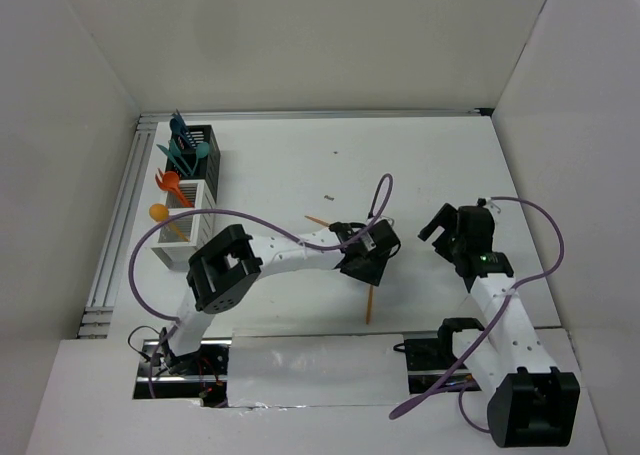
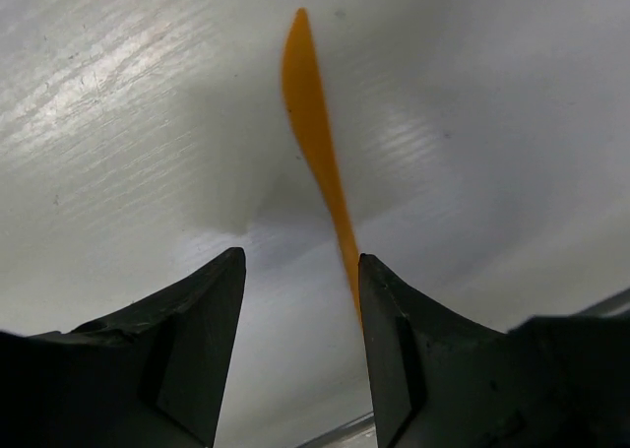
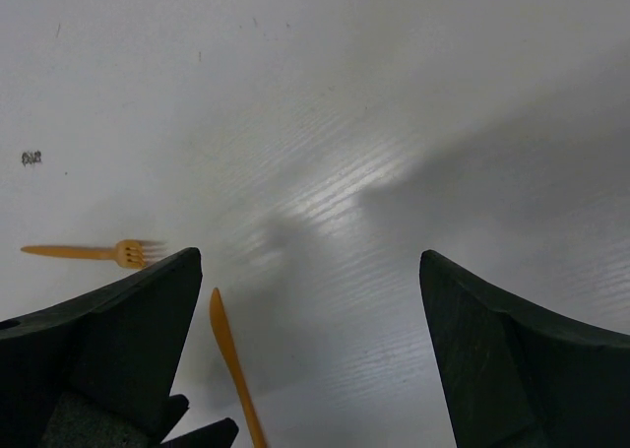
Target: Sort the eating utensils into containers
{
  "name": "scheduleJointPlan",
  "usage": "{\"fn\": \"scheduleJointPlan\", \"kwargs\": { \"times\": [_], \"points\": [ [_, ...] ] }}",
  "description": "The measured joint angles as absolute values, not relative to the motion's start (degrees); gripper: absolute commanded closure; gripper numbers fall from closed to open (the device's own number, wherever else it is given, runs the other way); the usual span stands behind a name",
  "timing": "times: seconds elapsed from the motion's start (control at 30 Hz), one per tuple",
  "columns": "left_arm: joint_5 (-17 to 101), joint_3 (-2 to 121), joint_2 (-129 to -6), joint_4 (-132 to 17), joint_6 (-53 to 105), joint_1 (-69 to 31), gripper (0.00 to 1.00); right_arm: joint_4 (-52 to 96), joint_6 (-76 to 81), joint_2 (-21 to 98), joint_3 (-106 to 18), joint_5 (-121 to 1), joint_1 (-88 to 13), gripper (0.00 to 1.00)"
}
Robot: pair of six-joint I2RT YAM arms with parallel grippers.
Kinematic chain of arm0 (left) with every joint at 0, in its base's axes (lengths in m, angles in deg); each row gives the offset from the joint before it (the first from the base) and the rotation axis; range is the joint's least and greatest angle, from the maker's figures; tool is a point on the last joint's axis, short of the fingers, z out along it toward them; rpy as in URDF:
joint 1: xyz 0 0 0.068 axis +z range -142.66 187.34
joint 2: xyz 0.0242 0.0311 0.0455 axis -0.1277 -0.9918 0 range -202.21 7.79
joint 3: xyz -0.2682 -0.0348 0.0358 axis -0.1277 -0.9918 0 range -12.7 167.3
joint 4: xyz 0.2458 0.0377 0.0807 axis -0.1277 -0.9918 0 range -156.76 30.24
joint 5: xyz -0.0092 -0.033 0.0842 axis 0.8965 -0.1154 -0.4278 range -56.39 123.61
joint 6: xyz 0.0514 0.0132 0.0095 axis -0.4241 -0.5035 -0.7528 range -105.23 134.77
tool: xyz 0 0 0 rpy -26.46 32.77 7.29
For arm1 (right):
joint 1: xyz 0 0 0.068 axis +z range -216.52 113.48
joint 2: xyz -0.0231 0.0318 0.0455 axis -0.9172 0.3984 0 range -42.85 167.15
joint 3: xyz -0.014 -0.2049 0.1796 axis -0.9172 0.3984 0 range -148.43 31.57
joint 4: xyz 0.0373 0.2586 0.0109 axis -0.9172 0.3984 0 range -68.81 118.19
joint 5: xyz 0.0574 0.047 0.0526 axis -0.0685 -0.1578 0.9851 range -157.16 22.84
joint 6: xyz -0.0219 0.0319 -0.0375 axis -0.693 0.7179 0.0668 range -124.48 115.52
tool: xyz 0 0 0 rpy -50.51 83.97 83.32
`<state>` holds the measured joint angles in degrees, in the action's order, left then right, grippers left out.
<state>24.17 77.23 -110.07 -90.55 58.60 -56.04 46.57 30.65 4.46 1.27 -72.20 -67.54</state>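
Now the left gripper (image 1: 368, 260) hangs low over the middle of the white table (image 1: 420, 155), its jaws partly open and holding nothing. In the left wrist view an orange plastic knife (image 2: 315, 143) lies flat on the table, running from between the fingers out ahead of them, close along the inner edge of one finger (image 2: 394, 350); whether it touches that finger I cannot tell. From above, the knife (image 1: 370, 305) juts out on the near side of the gripper. An orange fork (image 1: 318, 219) lies just beside the left arm, on its far side.

The right gripper (image 1: 455, 220) hovers to the right, jaws spread wide and empty. Its wrist view shows both fork (image 3: 98, 252) and knife (image 3: 234, 364) on the table.

At the far left stand the black bin (image 1: 205, 147), holding teal and blue utensils (image 1: 183, 140), and, just nearer, the white bin (image 1: 190, 230), with an orange spoon (image 1: 158, 212) and another orange-red utensil in it.
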Motion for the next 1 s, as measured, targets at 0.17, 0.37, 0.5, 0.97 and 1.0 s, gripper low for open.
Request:
{"fn": "scheduleJointPlan", "kwargs": {
  "times": [0.17,0.37,0.5,0.97,1.0],
  "points": [
    [22.27,77.30,-112.37,-92.32,60.48,-57.11,0.41,47.38,31.70,2.73,2.43,-72.15,-67.52,0.02],
    [20.42,78.69,-113.24,-93.34,61.51,-58.97,0.41,47.40,32.03,1.51,3.13,-71.26,-67.52,0.02],
    [20.11,79.22,-113.83,-93.21,61.66,-59.64,0.41,47.40,32.07,1.40,3.59,-70.77,-67.52,0.03],
    [14.95,85.56,-118.16,-97.15,61.55,-59.71,0.66,47.40,32.07,0.59,3.89,-70.43,-67.52,0.02],
    [14.27,85.34,-118.14,-97.19,61.53,-59.71,0.68,47.40,32.07,0.54,3.94,-70.43,-67.52,0.02]
  ]
}}
